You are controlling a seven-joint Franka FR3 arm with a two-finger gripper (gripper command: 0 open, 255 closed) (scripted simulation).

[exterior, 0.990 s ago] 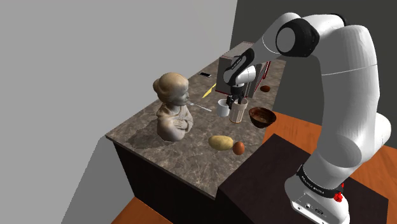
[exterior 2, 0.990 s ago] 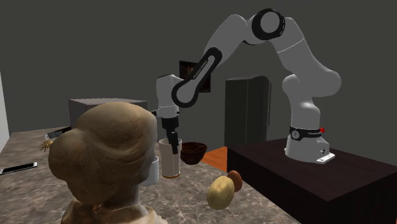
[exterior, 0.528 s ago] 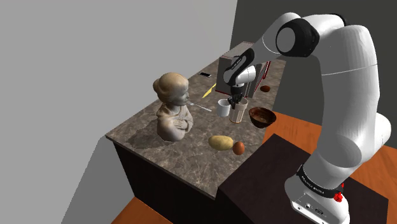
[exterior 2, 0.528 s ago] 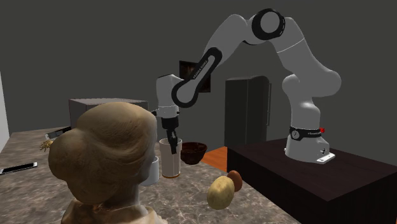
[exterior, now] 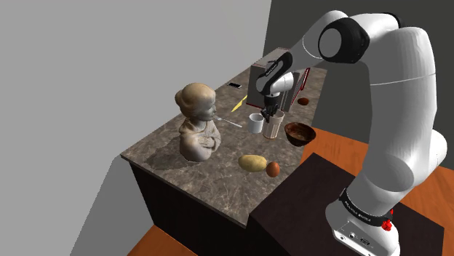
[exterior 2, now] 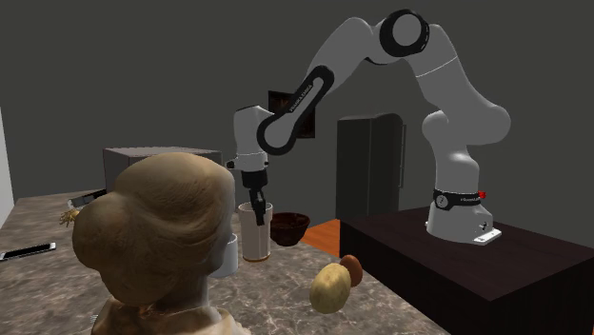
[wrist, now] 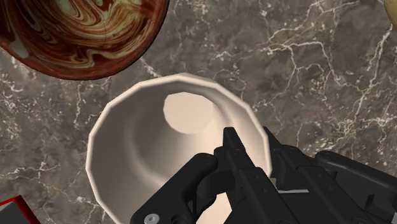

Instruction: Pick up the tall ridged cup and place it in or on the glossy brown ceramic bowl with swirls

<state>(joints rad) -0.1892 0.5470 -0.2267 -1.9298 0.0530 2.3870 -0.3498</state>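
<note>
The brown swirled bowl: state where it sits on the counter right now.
In the shoulder view, the bowl sits at the marble counter's right edge, immediately right of the tall cup.

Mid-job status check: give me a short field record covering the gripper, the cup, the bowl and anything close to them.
tall ridged cup: cream, upright, empty
gripper: shut on the cup's wall, one finger inside, one outside
bowl: glossy brown with swirls, beside the cup, not touching it
white mug: next to the cup, on the side away from the bowl
cup in bowl: not yet
</note>
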